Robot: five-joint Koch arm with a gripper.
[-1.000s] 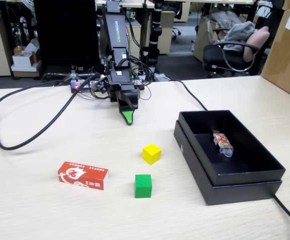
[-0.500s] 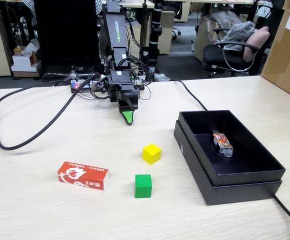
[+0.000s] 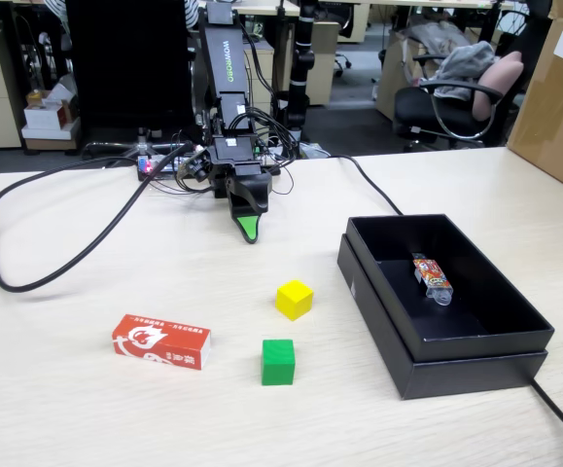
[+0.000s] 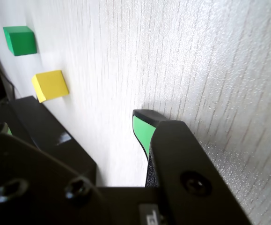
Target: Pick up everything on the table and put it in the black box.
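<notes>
Light wood-grain table (image 3: 87, 409), seen whole only in the fixed view; the wrist view shows a close strip of its surface. Black box (image 3: 475, 362) at the right of the fixed view, open side up, a small orange-printed packet (image 3: 433, 277) lying on its floor; in the wrist view the box appears only as a dark corner at the left edge, its interior hidden. Arm with gripper (image 3: 249, 231) folded low at the far side of the table, cables trailing to either side; the green-padded tip points down at the tabletop, well apart from every object. Only one tip is distinguishable in the fixed view, and the wrist view shows one green-faced jaw beside a dark body, so whether the jaws are apart or together cannot be told. Red-and-white carton (image 3: 161, 341) lying flat at front left, visible in the fixed view alone. Green cube (image 3: 278, 361) near the front centre, and yellow cube (image 3: 294, 299) just behind it, nearer the box; both appear in each view, resting on the table outside the box.
</notes>
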